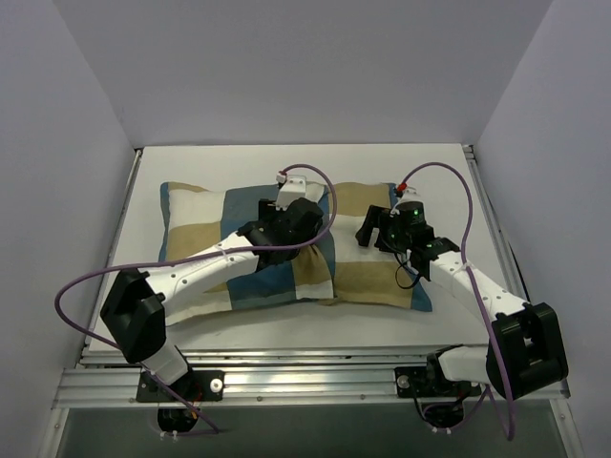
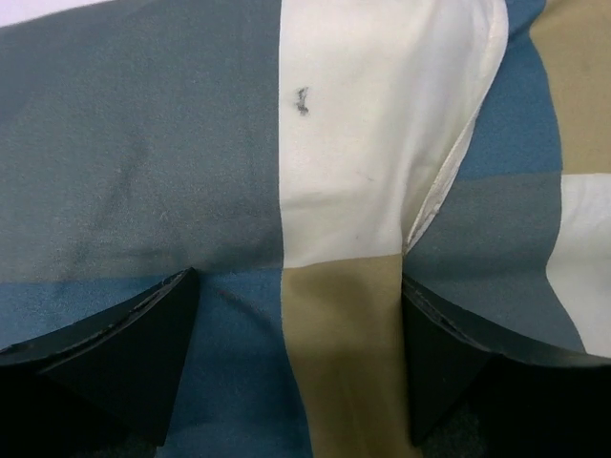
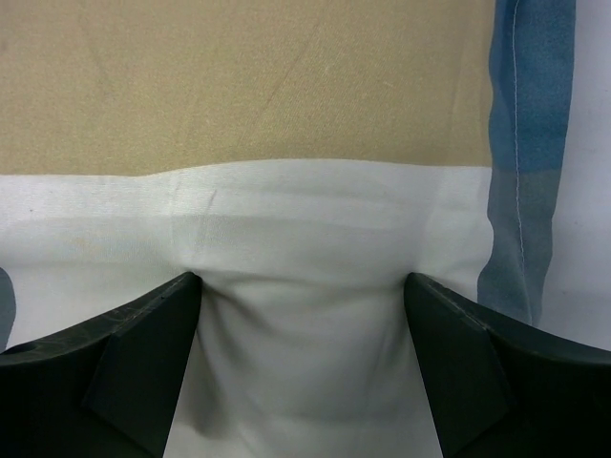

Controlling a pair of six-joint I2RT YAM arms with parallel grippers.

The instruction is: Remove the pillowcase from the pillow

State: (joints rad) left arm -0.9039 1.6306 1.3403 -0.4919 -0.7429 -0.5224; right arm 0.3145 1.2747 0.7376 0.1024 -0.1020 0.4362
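The pillowcase (image 1: 205, 224), in blue, tan and white blocks, lies across the table, filled out and plump. The pillow is hidden inside it. My left gripper (image 1: 302, 229) is over the middle of the case. In the left wrist view it (image 2: 298, 286) is open, its fingers (image 2: 143, 343) pressed onto blue and tan cloth (image 2: 334, 363), with a white flap edge (image 2: 449, 172) just beyond. My right gripper (image 1: 374, 232) is over the right half. In the right wrist view it (image 3: 304, 286) is open, its fingers (image 3: 143, 353) dug into a white block (image 3: 305, 239), puckering it. Blue edging (image 3: 530, 143) runs at the right.
The white table (image 1: 286, 162) is boxed in by grey walls on the left, back and right. A metal rail (image 1: 305, 382) runs along the near edge by the arm bases. Purple cables (image 1: 449, 176) loop over both arms.
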